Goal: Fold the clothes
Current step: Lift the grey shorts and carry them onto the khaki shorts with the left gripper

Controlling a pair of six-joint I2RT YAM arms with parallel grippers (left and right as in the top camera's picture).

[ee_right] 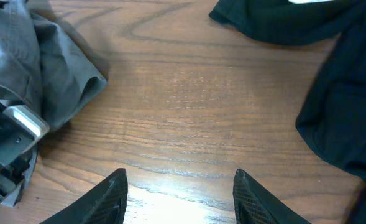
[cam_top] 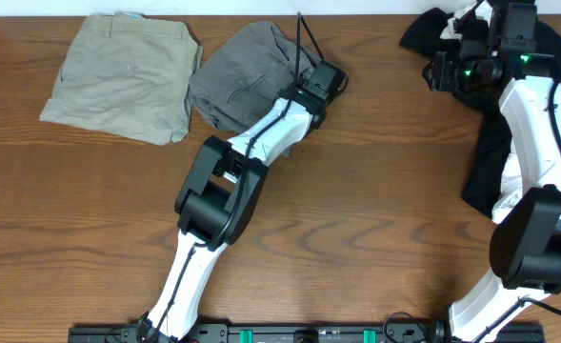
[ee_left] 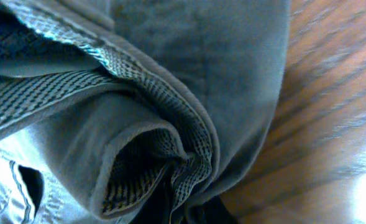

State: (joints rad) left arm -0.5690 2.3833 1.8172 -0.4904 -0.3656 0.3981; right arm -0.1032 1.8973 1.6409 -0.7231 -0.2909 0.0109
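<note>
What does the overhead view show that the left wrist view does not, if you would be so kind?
Only the overhead view shows the beige shorts lying beside the grey shorts, and the black garments at the right side. Only the left wrist view shows, up close, the grey fabric's bunched folds and the woven lining along their edges. Both show the grey shorts and the wooden table.

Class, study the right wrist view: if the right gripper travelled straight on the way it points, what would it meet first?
Probably the bare table, in the gap between the grey shorts and the black garments. The right gripper is open and holds nothing; depth is hard to judge.
</note>
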